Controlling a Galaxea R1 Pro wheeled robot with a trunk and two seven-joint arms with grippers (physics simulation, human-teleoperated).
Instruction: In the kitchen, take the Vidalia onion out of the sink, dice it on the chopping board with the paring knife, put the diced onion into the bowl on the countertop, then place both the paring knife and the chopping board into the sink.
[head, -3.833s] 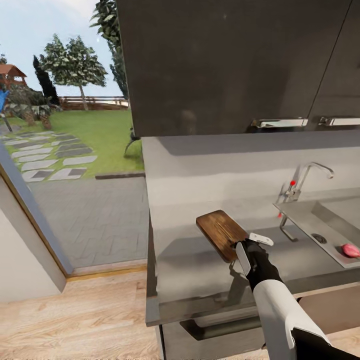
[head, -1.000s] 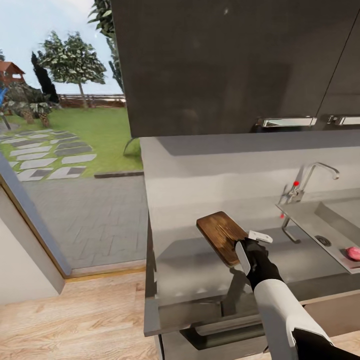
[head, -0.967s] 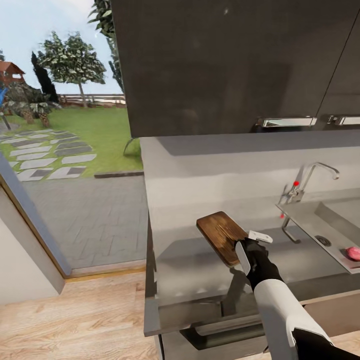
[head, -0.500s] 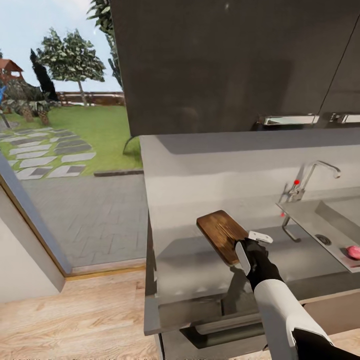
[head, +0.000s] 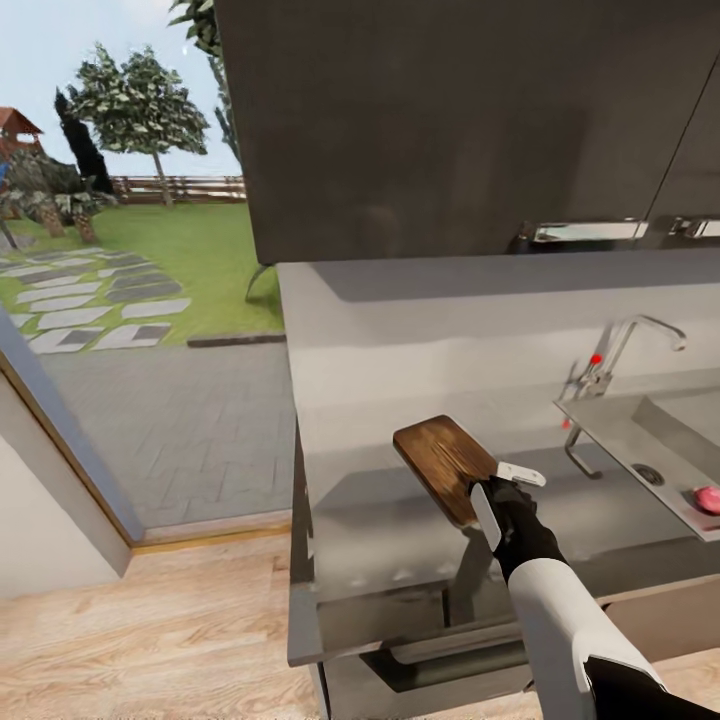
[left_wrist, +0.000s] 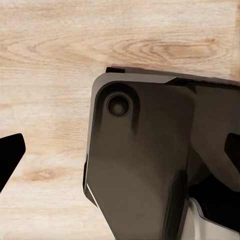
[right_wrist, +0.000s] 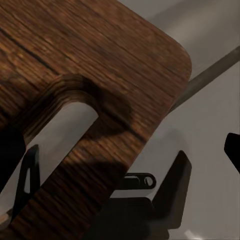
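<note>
Garden and paving at the head view's left edge sit slightly further left than a moment ago: the camera has shifted, not the things. On the bench (head: 400, 540), the chopping board (head: 443, 468) is held up at a tilt by its near edge, as before, in the right pincer (head: 507, 492). The left pincer's state I cannot tell. Further right, the Vidalia onion (head: 707, 499) lies in the sink (head: 640, 440) as before. No writing is legible.
</note>
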